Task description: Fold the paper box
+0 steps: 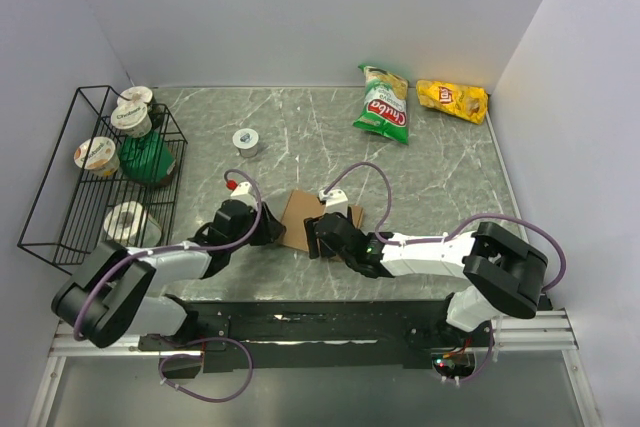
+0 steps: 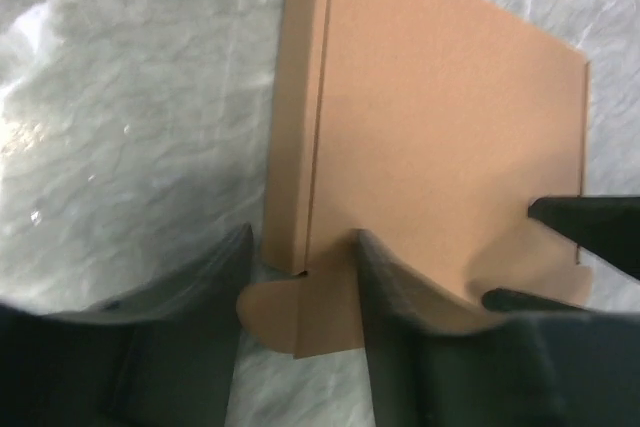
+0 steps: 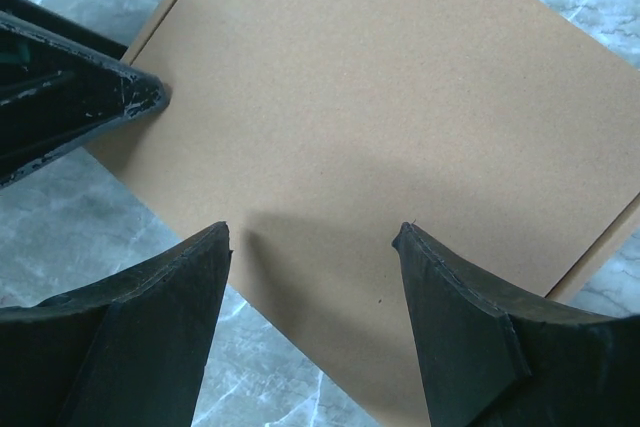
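Arms [image 1: 420,252] both stretched low, left fingers [image 2: 400,317] parted astride paper box [image 1: 303,212] side flap [image 2: 292,147], right fingers [image 3: 170,317] spread above it

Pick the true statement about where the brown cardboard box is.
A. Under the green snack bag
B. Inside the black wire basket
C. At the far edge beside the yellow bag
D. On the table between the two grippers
D: the top view shows the paper box lying on the table near the arms, with the left gripper at its left edge and the right gripper over its right part.
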You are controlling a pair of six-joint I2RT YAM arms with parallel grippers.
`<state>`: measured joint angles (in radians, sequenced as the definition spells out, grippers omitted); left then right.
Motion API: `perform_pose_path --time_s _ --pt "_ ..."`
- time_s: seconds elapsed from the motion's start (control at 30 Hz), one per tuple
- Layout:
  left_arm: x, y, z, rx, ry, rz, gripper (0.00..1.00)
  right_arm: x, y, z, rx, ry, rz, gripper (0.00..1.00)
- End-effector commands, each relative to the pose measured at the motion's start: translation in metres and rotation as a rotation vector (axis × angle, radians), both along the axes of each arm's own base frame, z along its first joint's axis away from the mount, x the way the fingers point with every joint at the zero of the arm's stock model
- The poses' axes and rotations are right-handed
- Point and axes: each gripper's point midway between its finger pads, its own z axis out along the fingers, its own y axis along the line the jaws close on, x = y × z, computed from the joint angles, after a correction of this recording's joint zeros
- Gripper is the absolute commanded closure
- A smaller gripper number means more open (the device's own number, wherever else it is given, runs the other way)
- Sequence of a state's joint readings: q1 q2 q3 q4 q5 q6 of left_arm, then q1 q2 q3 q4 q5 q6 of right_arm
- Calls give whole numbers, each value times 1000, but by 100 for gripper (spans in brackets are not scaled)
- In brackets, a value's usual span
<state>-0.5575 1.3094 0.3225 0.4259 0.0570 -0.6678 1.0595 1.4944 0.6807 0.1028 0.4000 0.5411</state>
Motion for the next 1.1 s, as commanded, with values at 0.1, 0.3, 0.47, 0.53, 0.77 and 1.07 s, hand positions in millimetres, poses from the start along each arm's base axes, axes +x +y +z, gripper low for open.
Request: perform_pose_path --time_s 0.1,0.3,0.47,0.53,0.77,1.07 --pt "-4 2 -22 19 41 -3 68 -4 -13 -3 -136 -44 73 19" --pt "-2 4 -7 22 8 -4 42 -11 -6 40 -253 -245 263 12" --pt "11 11 29 -6 -69 31 2 -15 -3 44 -442 -369 392 9" --pt "14 16 42 -18 -95 51 1 -15 -3 34 -518 -373 430 10" --pt "16 33 64 -41 -138 99 4 -11 7 20 -650 -426 484 10" --pt "14 44 73 -51 -151 120 4 -5 8 4 -831 -486 487 17"
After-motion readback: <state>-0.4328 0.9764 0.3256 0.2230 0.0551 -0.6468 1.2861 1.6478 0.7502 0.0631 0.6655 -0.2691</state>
